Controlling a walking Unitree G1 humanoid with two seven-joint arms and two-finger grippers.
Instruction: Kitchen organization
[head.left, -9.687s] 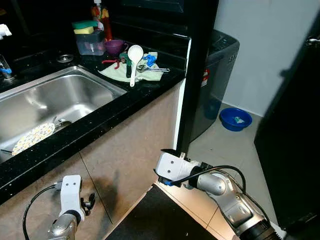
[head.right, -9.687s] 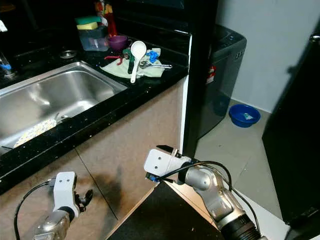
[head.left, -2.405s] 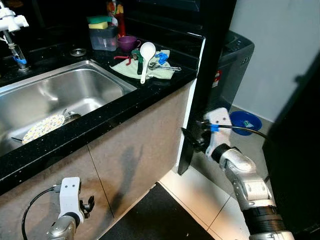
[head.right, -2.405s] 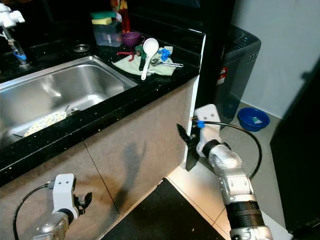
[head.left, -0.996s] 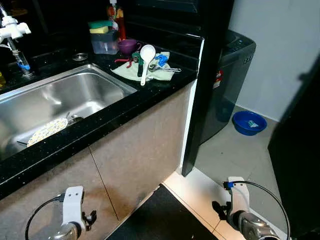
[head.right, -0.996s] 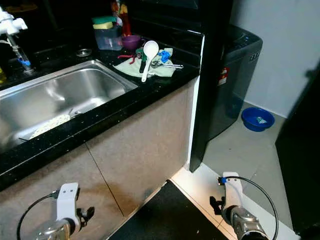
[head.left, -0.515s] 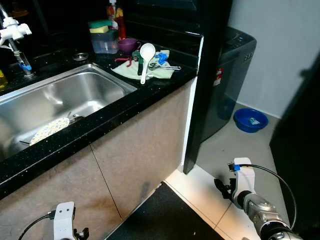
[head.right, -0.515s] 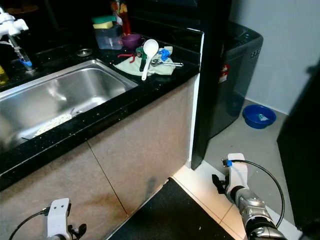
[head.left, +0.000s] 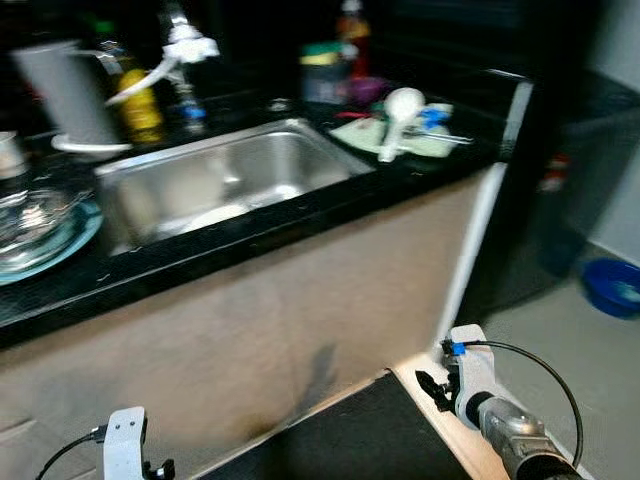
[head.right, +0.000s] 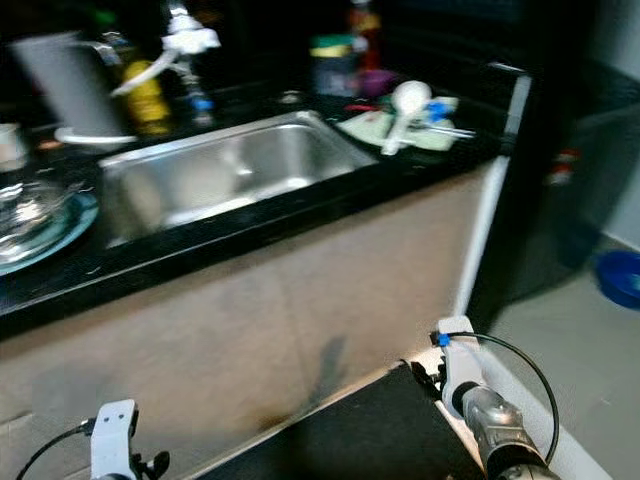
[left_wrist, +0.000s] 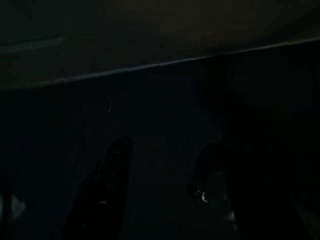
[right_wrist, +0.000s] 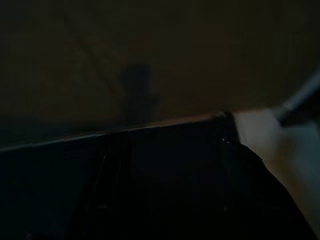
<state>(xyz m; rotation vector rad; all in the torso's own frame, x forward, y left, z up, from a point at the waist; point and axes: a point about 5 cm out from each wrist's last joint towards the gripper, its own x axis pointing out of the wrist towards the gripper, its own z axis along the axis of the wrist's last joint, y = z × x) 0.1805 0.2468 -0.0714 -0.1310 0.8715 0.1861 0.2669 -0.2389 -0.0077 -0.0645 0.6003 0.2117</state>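
Both arms hang low before the sink (head.left: 230, 180); left gripper (left_wrist: 160, 195) open and empty, right gripper (head.left: 432, 388) unreadable; squaring up steadily should precede reaching the counter's white ladle (head.left: 398, 110)

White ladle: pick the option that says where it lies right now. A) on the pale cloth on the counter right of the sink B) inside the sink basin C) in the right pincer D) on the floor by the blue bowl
A: the white ladle rests on the pale cloth on the black counter, right of the sink.
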